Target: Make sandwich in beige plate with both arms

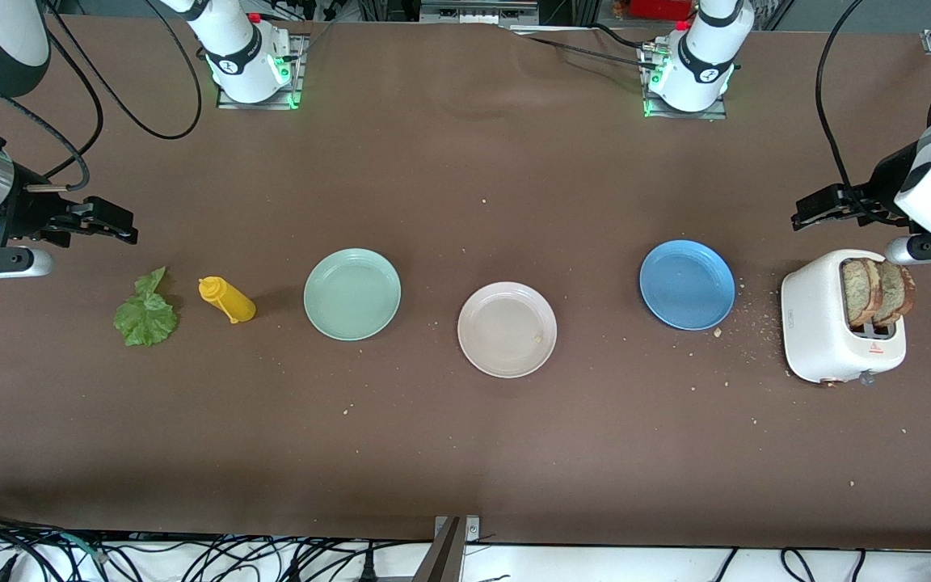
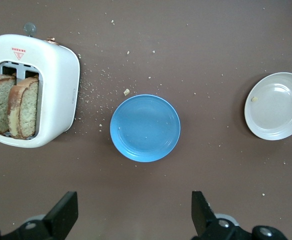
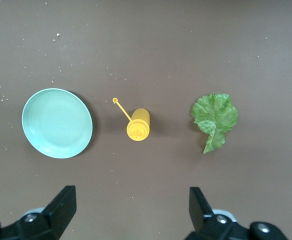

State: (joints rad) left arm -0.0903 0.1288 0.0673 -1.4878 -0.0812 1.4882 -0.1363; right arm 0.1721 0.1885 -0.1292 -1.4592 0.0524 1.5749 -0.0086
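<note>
The beige plate [image 1: 507, 329] [image 2: 276, 105] lies bare in the middle of the table. Two brown bread slices [image 1: 878, 291] [image 2: 11, 106] stand in the slots of a white toaster [image 1: 817, 327] [image 2: 58, 80] at the left arm's end. A ruffled green lettuce leaf [image 1: 145, 311] [image 3: 214, 119] lies on the table at the right arm's end. My left gripper [image 1: 806, 212] [image 2: 134, 215] hangs open and empty in the air beside the toaster. My right gripper [image 1: 114, 226] [image 3: 133, 212] hangs open and empty over the table by the lettuce.
A blue plate [image 1: 687, 284] [image 2: 145, 127] lies between the beige plate and the toaster. A mint-green plate [image 1: 352, 293] [image 3: 57, 123] and a yellow squeeze bottle [image 1: 227, 299] [image 3: 137, 125] standing upright are between the beige plate and the lettuce. Crumbs are scattered around the toaster.
</note>
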